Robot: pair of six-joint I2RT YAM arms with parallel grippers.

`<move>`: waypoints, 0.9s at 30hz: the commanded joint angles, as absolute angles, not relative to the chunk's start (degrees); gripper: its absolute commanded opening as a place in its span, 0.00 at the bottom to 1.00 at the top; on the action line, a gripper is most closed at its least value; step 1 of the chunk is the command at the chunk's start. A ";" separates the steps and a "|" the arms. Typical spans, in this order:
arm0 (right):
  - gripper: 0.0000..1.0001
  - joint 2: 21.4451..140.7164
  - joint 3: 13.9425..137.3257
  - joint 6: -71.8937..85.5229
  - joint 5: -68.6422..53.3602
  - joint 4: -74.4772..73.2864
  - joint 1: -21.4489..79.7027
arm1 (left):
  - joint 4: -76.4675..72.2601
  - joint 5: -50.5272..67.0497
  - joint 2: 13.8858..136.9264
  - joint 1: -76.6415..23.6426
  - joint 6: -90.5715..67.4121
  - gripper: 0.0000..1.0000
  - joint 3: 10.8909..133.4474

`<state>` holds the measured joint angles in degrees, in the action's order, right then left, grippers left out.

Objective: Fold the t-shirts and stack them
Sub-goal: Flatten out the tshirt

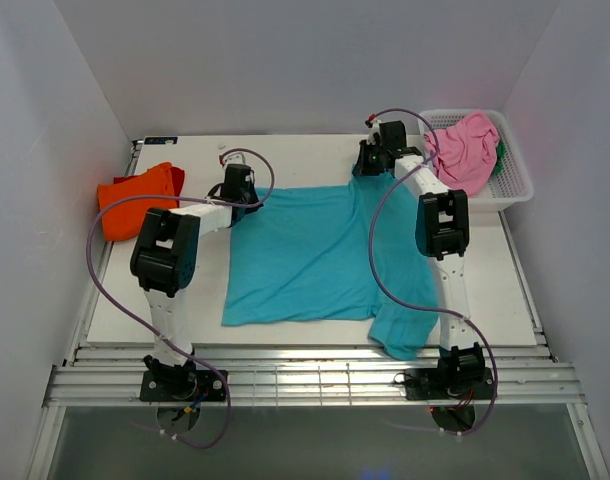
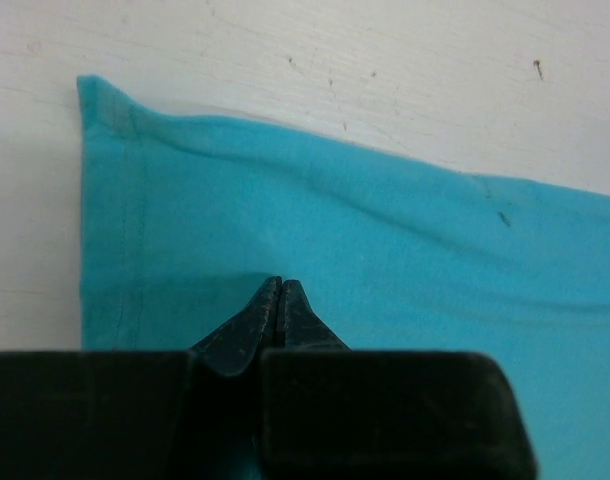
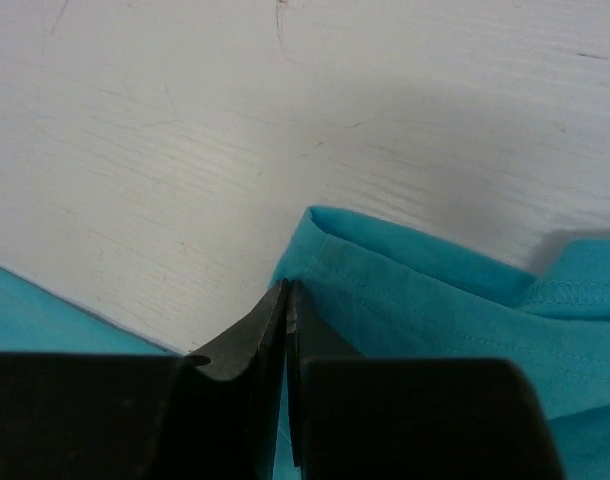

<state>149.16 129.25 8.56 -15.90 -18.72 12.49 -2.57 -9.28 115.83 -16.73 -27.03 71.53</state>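
Note:
A teal t-shirt point(image 1: 305, 250) lies spread flat in the middle of the table, one sleeve hanging over the near edge. My left gripper point(image 1: 247, 200) is at its far left corner. In the left wrist view that gripper point(image 2: 279, 283) is shut, tips together over the flat teal t-shirt point(image 2: 385, 230), with no cloth seen between them. My right gripper point(image 1: 370, 165) is at the far right corner, and in the right wrist view this gripper point(image 3: 287, 285) is shut on the raised hem of the teal t-shirt point(image 3: 405, 290). An orange t-shirt point(image 1: 135, 200) lies bunched at the left.
A white lattice basket point(image 1: 520, 185) at the back right holds a pink t-shirt point(image 1: 465, 150) with a bit of green cloth point(image 1: 500, 150) beside it. White walls close in the table point(image 1: 285, 150) on three sides. A metal rail runs along the near edge.

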 commanded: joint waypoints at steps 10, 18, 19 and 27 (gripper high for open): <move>0.08 151.96 131.22 13.88 -18.98 -13.19 12.92 | 4.39 -11.95 121.99 -12.57 -30.06 0.05 80.77; 0.08 151.17 131.40 15.55 -19.07 -10.20 13.01 | 6.59 -10.90 125.50 -8.97 -30.59 0.04 85.33; 0.08 151.08 131.40 15.73 -19.07 -9.67 12.92 | 6.85 -10.72 125.94 -8.70 -30.59 0.04 86.99; 0.08 151.44 132.54 16.87 -18.81 -7.12 12.57 | 10.46 -8.97 131.48 -7.56 -29.27 0.03 96.06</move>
